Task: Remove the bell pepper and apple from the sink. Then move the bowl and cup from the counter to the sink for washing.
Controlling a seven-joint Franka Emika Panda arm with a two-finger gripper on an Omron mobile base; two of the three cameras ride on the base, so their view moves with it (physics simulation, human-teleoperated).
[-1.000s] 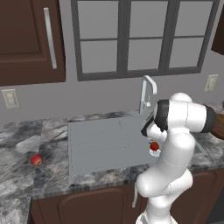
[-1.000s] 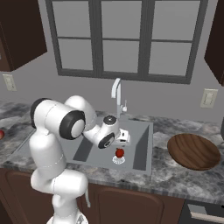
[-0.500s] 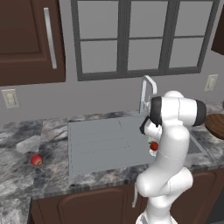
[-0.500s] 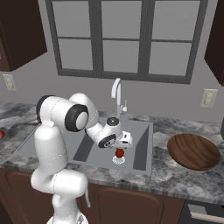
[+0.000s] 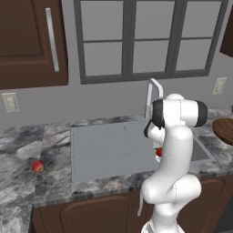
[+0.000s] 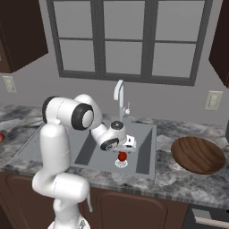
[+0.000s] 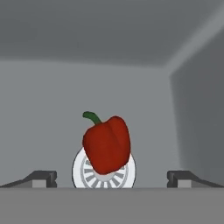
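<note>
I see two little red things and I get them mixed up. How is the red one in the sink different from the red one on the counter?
The bright red bell pepper with a green stem sits in the grey sink basin on the round white drain; the small round red apple lies on the dark marbled stone counter. The pepper looks lumpy and tapered, the apple round. The open tool faces the pepper; the apple lies far from it. Both are small and red.
</note>
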